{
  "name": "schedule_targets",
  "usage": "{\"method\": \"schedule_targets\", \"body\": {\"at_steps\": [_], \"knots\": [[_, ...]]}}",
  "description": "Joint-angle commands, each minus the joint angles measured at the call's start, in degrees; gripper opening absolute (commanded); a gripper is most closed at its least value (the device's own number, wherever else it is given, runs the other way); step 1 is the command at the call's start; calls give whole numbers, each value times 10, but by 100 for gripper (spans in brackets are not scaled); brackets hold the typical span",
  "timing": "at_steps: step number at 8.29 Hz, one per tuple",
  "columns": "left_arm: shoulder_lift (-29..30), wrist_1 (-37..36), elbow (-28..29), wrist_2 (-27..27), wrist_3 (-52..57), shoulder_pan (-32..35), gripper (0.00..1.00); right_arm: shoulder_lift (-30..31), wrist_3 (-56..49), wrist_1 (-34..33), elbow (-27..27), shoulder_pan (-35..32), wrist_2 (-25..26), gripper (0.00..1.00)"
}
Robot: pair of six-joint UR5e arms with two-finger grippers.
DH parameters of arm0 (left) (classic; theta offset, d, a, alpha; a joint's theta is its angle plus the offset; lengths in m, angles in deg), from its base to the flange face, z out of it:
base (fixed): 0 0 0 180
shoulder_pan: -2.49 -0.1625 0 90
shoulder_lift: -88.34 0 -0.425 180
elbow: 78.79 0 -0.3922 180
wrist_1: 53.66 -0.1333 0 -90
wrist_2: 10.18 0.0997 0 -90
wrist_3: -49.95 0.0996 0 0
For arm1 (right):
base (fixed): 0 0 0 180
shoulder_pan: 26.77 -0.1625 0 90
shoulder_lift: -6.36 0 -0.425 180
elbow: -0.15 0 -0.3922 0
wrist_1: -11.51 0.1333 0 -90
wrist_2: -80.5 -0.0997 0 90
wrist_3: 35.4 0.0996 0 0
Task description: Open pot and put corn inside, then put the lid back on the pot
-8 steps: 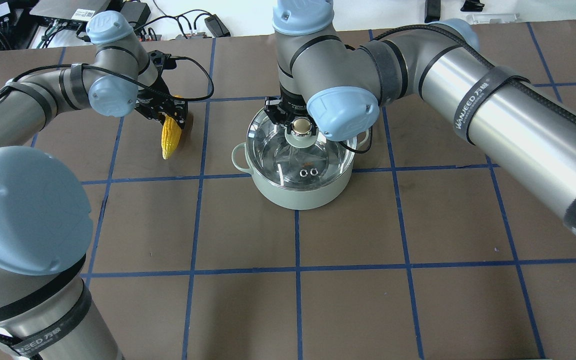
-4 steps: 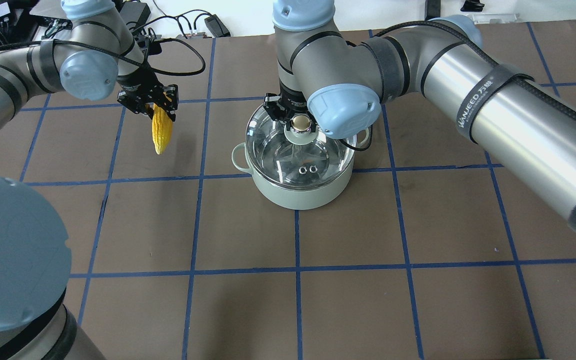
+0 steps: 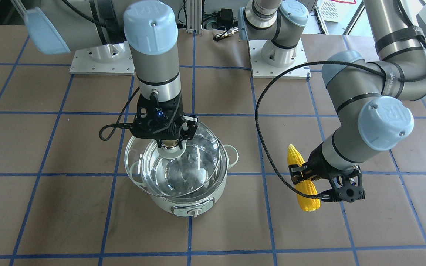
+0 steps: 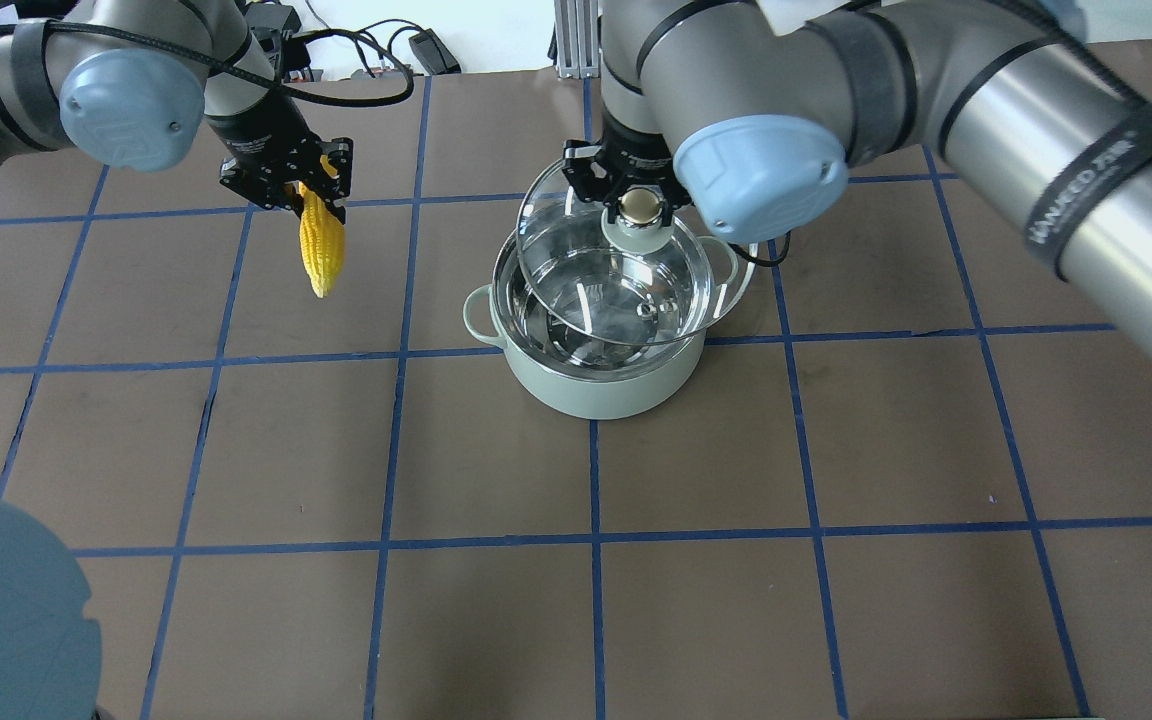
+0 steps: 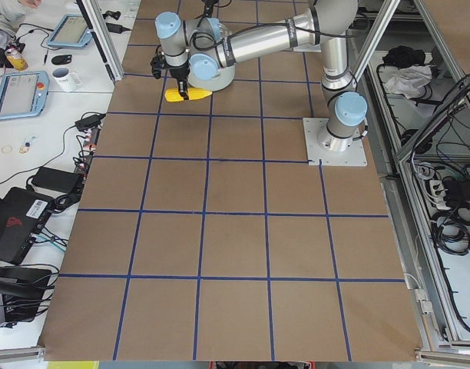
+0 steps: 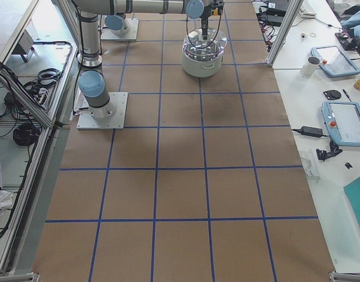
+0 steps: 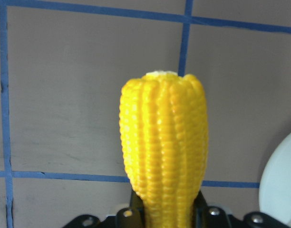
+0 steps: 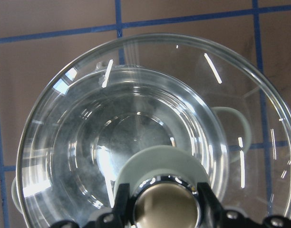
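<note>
Upper left of the overhead view: the left gripper [image 4: 288, 186] pinches the corn [image 4: 322, 245] off the table. Centre: the right gripper [image 4: 639, 192] clamps the lid [image 4: 591, 285] by its knob, just above the pot [image 4: 596, 392].

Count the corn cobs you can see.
1: the corn, held by the left gripper above the table, apart from the pot. None shows inside the pot.

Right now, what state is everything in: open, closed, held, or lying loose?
pot, open, empty inside.
lid, lifted off, held above the pot.
corn, gripped in the air, outside the pot.
left gripper, shut on the corn.
right gripper, shut on the lid.
</note>
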Motion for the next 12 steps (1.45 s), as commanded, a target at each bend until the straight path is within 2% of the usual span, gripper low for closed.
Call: {"method": "schedule_targets", "body": {"at_steps": [1, 3, 5, 8, 12], "knots": [[-43, 11, 0, 1, -50, 71, 0, 110, -110, 138, 0, 93, -5, 38], [-58, 12, 1, -2, -91, 147, 0, 136, -142, 178, -1, 116, 2, 38], [-52, 6, -3, -7, -127, 208, 0, 140, -149, 183, -1, 116, -4, 38], [-35, 2, -3, -7, -127, 244, 0, 147, -176, 195, -1, 123, 1, 39], [34, -120, -3, -39, -128, 263, 0, 156, -236, 217, -2, 166, 2, 38]]}}
